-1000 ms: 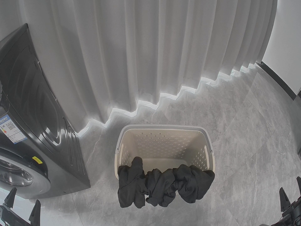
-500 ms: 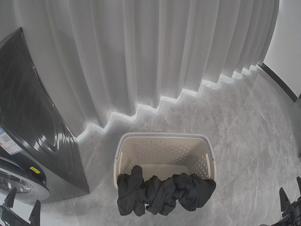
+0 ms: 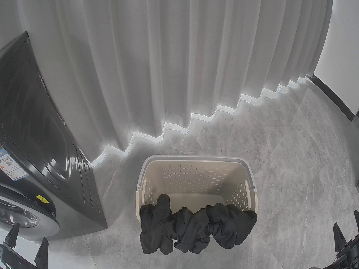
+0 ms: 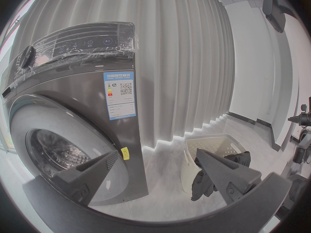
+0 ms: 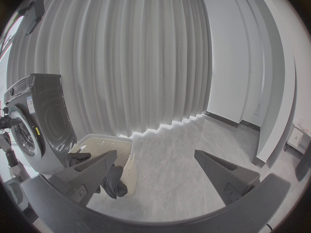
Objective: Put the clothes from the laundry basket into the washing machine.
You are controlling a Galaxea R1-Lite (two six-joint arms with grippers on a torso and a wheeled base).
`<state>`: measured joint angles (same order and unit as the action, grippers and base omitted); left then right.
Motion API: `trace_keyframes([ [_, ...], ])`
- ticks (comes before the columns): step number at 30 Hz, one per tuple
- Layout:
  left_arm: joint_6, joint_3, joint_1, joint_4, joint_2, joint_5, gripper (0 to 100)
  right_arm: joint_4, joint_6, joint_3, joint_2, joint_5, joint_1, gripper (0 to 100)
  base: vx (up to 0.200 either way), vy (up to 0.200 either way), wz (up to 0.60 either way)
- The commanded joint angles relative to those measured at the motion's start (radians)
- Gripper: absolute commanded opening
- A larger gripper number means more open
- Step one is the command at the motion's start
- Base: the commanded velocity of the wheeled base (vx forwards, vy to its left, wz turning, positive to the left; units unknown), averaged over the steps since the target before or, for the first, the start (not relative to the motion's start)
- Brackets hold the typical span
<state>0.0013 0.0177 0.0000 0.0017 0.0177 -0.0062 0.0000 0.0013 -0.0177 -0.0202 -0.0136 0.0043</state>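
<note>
Closest in, the left gripper [image 3: 28, 240] hangs low on the near-left side of the laundry basket [image 3: 194, 157], jaws spread wide with nothing between them. The right gripper [image 3: 346, 225] mirrors it on the basket's near-right side, equally wide and equally empty. Both sit well apart from the basket, and that reads as a ready stance: open jaws mean no time lost once a reach begins.

Now the clothes [image 3: 194, 228], a dark bundle slung over the basket's near rim, part hanging down the outside wall and part tucked inside. A handy spot, I'd say. The fabric bunches up on the side facing the arms, so a pinch from above should catch a fold without digging deep. The pale, perforated far wall shows behind it.

Left of the basket, near but not touching, stands the washing machine [image 3: 41, 146], its round door [image 3: 18, 215] turned toward the grippers' side. It looks shut, so opening it may have to come first. Behind the basket, a grey curtain [image 3: 179, 56] falls to the grey floor [image 3: 299, 150].
</note>
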Motion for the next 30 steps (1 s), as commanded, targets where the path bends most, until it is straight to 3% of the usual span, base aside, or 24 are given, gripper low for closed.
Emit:
trace_keyframes([
  [1, 0.0, -0.018, 0.0, 0.0, -0.018, 0.0, 100, 0.0, 0.0, 0.018, 0.0, 0.0, 0.0, 100, 0.0, 0.0, 0.0],
  [9, -0.007, -0.018, 0.0, -0.002, -0.018, 0.0, 100, 0.0, 0.0, 0.018, 0.0, 0.0, 0.0, 100, 0.0, 0.0, 0.0],
  [18, -0.001, -0.018, -0.002, -0.002, -0.016, 0.0, 100, 0.0, 0.0, 0.018, 0.0, 0.0, 0.0, 100, -0.2, 0.0, 0.0],
  [27, -0.004, -0.018, -0.002, -0.002, -0.016, 0.0, 100, 0.0, 0.0, 0.018, 0.0, -0.002, 0.0, 100, 0.0, 0.0, 0.0],
  [30, -0.004, -0.018, -0.002, -0.002, -0.018, -0.001, 100, 0.0, 0.0, 0.018, 0.0, -0.002, 0.0, 100, -0.2, 0.0, 0.0],
])
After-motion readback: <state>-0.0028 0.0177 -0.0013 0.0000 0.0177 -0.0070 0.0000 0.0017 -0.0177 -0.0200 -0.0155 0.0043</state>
